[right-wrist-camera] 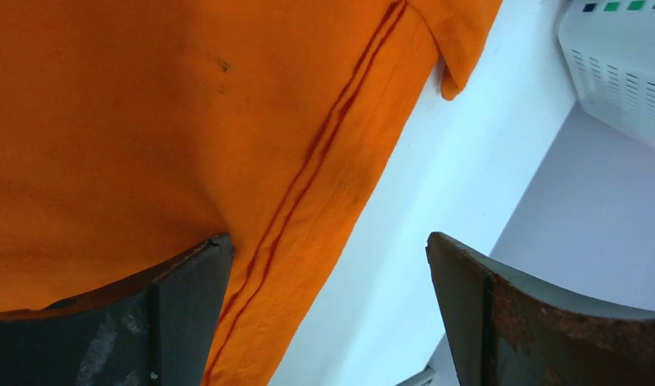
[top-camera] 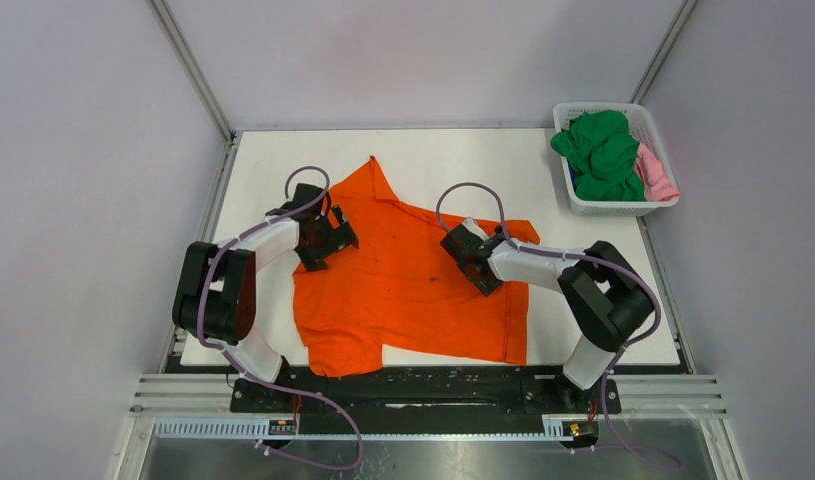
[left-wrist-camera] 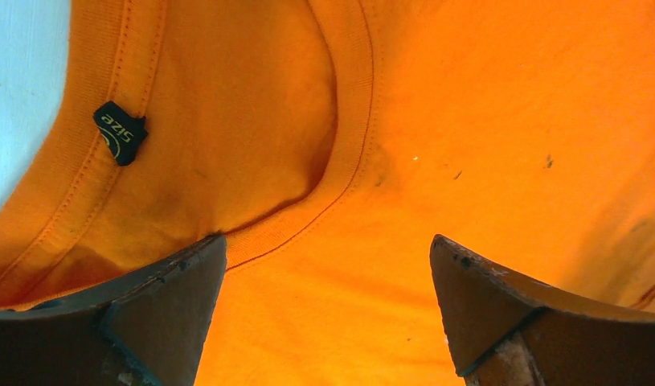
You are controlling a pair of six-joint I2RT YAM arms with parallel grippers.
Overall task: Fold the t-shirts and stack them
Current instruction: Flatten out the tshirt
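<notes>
orange tee [top-camera: 403, 290] lying L-R: collar [left-wrist-camera: 352, 121] being covered by L gripper [left-wrist-camera: 325, 249], hem [right-wrist-camera: 308, 201] by R gripper [right-wrist-camera: 325, 241]; both spread wide, nothing pinched.

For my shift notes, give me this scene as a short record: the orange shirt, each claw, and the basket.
orange t-shirt: spread out on the white table, unfolded
left claw: open, above the collar
right claw: open, straddling a hemmed edge of the shirt
basket: far right corner, holds green t-shirt and pink t-shirt
</notes>
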